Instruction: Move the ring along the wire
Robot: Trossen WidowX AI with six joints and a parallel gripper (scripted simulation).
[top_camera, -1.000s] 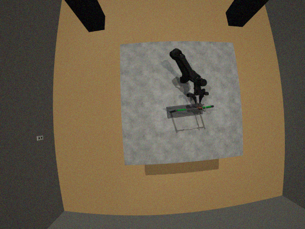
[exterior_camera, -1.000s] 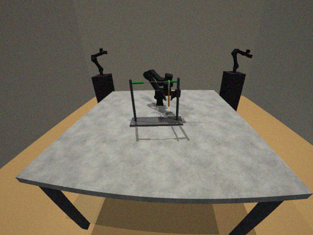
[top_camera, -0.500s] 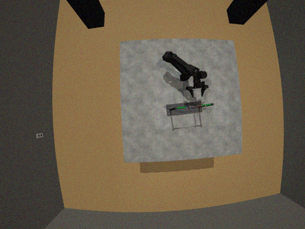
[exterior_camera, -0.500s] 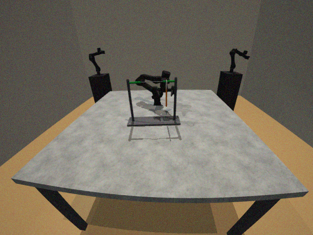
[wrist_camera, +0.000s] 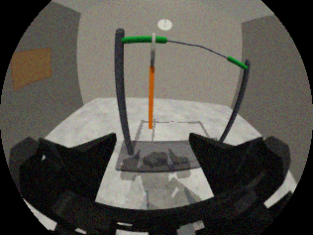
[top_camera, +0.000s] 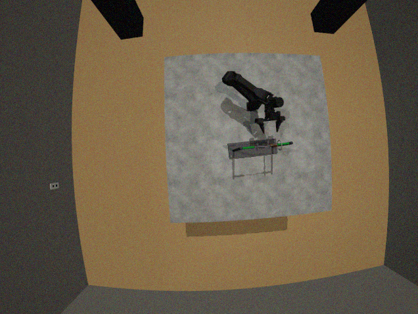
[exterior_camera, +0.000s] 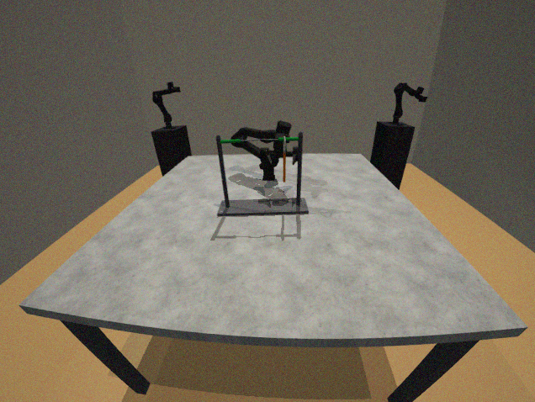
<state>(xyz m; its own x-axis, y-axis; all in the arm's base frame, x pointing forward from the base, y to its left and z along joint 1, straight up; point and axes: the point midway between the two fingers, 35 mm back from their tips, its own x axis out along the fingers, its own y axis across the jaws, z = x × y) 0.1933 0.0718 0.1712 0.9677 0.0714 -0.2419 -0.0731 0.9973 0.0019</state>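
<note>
The ring (exterior_camera: 284,142) (wrist_camera: 153,41) (top_camera: 280,144) hangs on the green part (exterior_camera: 291,139) (wrist_camera: 137,40) of the wire beside the right post (exterior_camera: 299,171) of the exterior view. Its orange handle (exterior_camera: 283,166) (wrist_camera: 152,95) hangs straight down. The thin grey wire (exterior_camera: 259,140) (wrist_camera: 197,46) runs to the other green part (exterior_camera: 231,140) (wrist_camera: 236,61) by the far post (exterior_camera: 223,172). My gripper (top_camera: 270,129) (wrist_camera: 153,137) is open and empty. It sits behind the wire frame, a clear gap away from the handle, touching nothing.
The wire frame stands on a dark base plate (exterior_camera: 259,209) (top_camera: 250,152) on the grey table (exterior_camera: 267,281). Two other arms on black pedestals (exterior_camera: 171,145) (exterior_camera: 391,145) stand behind the table's far corners.
</note>
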